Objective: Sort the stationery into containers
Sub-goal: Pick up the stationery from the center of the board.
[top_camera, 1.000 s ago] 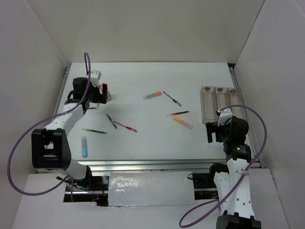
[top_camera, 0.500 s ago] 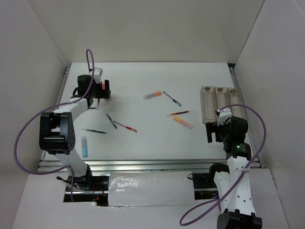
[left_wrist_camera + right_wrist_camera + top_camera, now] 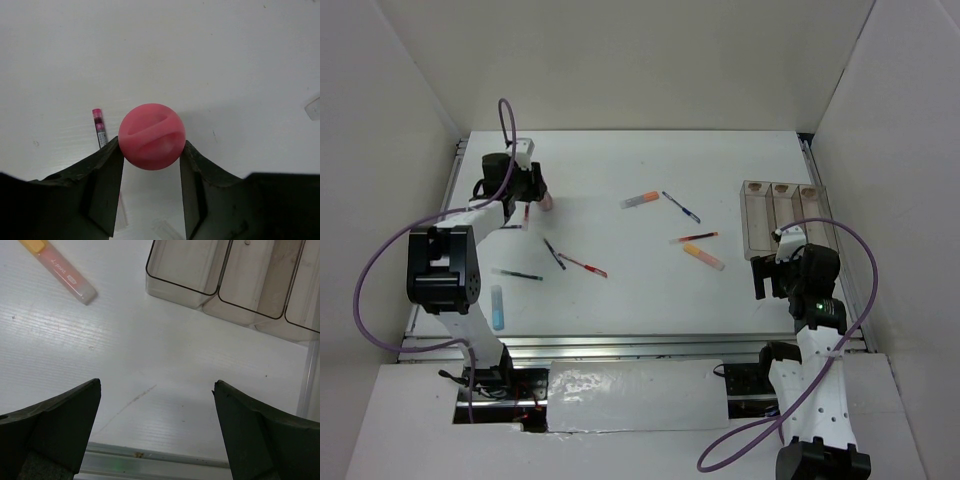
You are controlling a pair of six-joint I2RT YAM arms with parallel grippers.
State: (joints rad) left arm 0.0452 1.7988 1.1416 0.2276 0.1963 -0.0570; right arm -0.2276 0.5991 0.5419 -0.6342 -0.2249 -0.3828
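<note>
Fingers of L gripper clamp pink-capped tube; R gripper spread wide nr containers.

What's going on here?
Left pincer is closed on the pink-capped tube, which stands on end at the far left of the table. Right pincer hangs open over bare table beside the three clear bins, which hold no stationery. The orange marker, blue pen and other pieces lie scattered.

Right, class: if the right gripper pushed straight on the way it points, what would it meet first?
Probably the bare white table: nothing lies between the right gripper's open fingers. The joined clear plastic bins sit further ahead, though depth is unclear.
</note>
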